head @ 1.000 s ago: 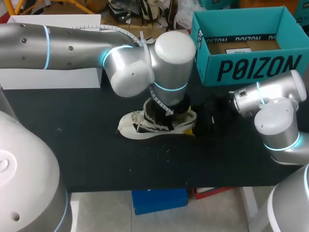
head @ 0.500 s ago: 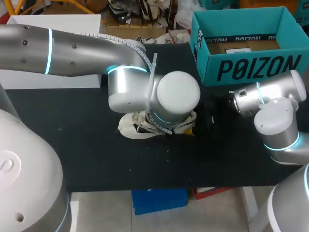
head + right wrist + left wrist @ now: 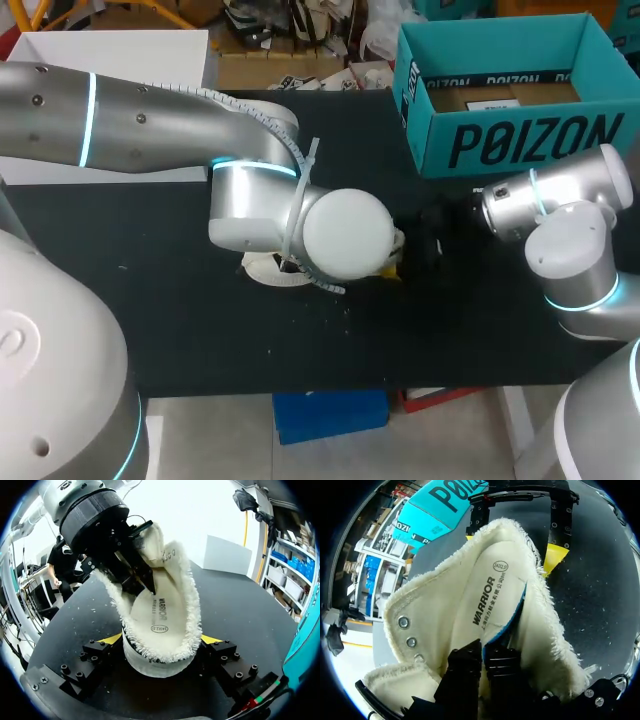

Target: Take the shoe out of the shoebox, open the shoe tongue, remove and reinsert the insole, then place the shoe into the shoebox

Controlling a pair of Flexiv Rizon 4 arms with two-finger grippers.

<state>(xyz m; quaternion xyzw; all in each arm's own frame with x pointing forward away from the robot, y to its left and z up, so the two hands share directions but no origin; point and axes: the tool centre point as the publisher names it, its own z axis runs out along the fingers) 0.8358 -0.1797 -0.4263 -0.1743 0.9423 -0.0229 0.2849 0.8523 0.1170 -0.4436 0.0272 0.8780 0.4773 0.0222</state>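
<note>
Shoe (image 3: 190,595) on bench (image 3: 200,320) just outside shoebox (image 3: 520,140), heel clamped from both sides by right tool (image 3: 161,642), left tool (image 3: 482,652) inside it, pinching insole (image 3: 485,595) edge.

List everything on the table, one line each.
shoe: one, cream, on the table, heel between the right gripper's fingers
insole: one, cream, inside the shoe
shoebox: one, teal, open, table's far right corner
table: one, black
left gripper: one, black fingers, pinching the insole's edge
right gripper: one, yellow tips, clamping the shoe's heel
</note>
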